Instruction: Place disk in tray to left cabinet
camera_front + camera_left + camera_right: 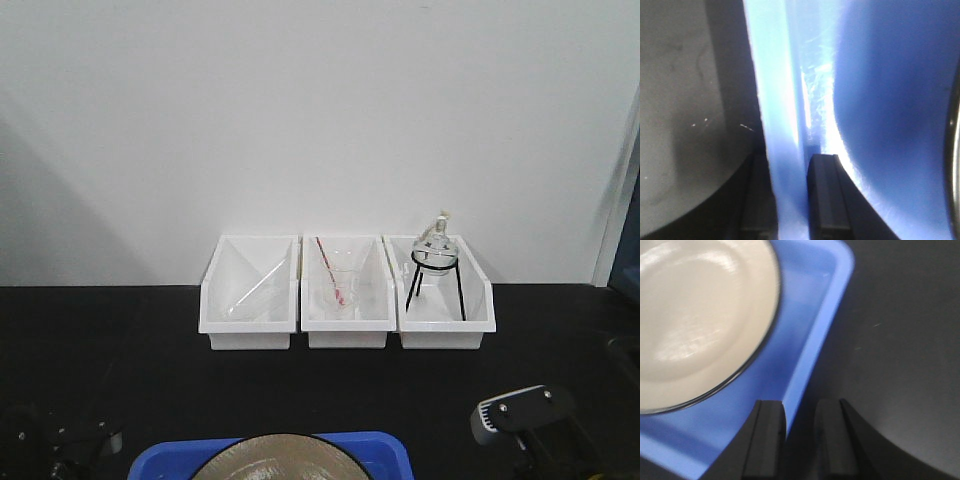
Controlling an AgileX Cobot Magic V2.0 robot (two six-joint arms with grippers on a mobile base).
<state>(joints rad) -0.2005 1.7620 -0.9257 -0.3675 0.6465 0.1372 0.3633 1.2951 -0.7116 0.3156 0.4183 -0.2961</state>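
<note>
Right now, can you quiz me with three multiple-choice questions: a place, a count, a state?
1. Where does the disk lie? A on the bare table; B in the blue tray; C in a white bin.
2. How many white bins are there? A two; B four; C three.
3. The left fingers are: A astride the tray's rim; B holding a flask; C around the disk.
Answers: B, blue rim surrounds it; C, three side by side; A, rim runs between them.
</note>
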